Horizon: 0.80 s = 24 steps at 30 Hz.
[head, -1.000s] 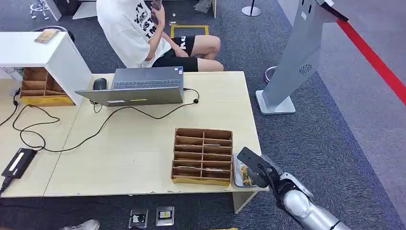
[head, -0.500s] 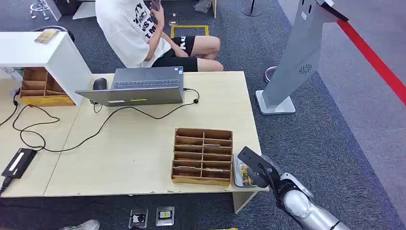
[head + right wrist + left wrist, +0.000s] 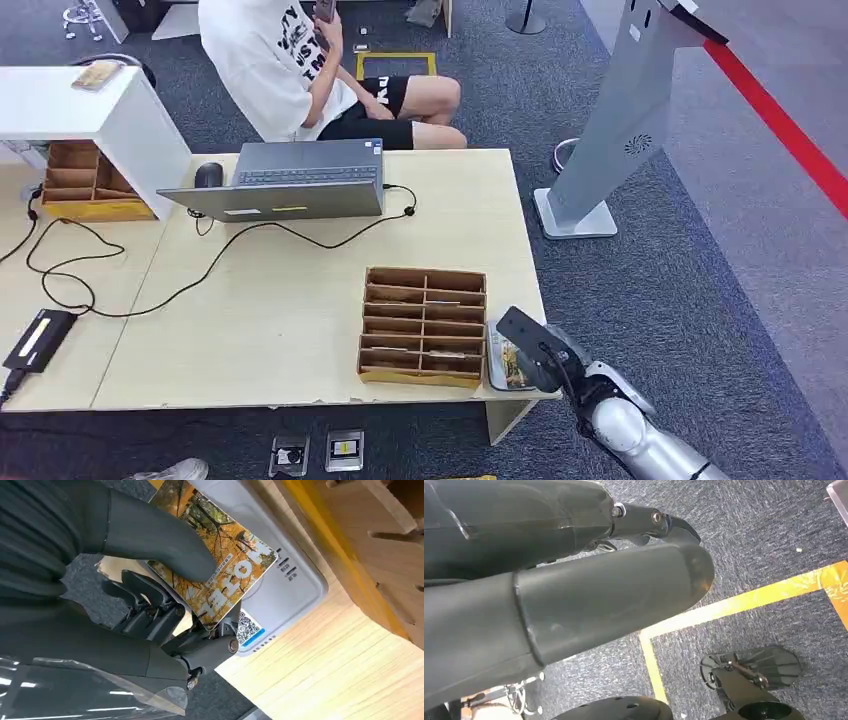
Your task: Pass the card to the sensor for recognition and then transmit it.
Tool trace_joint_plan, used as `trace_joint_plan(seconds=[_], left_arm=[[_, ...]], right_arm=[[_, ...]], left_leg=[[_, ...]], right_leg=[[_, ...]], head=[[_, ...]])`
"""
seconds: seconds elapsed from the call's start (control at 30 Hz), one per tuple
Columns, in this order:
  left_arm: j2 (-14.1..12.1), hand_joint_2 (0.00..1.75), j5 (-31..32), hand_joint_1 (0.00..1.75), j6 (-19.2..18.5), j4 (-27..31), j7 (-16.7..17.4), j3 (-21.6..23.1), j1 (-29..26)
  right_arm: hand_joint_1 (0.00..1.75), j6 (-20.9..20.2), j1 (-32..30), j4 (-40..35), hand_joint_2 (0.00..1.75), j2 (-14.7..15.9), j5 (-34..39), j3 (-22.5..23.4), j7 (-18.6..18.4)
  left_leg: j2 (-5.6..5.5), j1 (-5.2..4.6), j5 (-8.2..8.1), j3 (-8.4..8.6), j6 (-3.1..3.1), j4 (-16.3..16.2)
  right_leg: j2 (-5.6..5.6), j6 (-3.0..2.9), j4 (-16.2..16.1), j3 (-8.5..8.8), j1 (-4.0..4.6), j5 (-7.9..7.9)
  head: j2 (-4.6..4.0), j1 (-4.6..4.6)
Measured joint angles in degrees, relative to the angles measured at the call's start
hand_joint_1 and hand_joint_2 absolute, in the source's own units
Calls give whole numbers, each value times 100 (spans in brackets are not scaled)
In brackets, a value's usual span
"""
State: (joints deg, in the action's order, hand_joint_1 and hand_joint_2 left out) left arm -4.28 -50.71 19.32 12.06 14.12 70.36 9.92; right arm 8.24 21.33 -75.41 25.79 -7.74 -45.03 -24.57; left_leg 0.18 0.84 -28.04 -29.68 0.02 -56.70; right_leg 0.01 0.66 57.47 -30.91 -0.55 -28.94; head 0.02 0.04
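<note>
My right hand holds a card printed with autumn trees, thumb on its face and fingers beneath. The card lies flat over the white sensor pad, which rests on the wooden table. In the head view my right hand is at the table's near right corner, over the card and the sensor. My left hand hangs low above dark carpet, holding nothing; its finger positions are unclear.
A brown compartment box stands just left of the sensor. A laptop and cables lie farther back. A person sits behind the table. A grey kiosk stands on the carpet to the right.
</note>
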Motion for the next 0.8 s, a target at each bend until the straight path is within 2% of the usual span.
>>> trace_joint_plan(seconds=[0.8], left_arm=[[0,0,-18,0,52,0,-2,-2,-24]], right_arm=[[175,-55,2,2,175,-46,-70,0,53]], left_leg=[[0,0,0,0,0,0]], right_leg=[[0,0,0,1,0,0]], head=[[0,0]])
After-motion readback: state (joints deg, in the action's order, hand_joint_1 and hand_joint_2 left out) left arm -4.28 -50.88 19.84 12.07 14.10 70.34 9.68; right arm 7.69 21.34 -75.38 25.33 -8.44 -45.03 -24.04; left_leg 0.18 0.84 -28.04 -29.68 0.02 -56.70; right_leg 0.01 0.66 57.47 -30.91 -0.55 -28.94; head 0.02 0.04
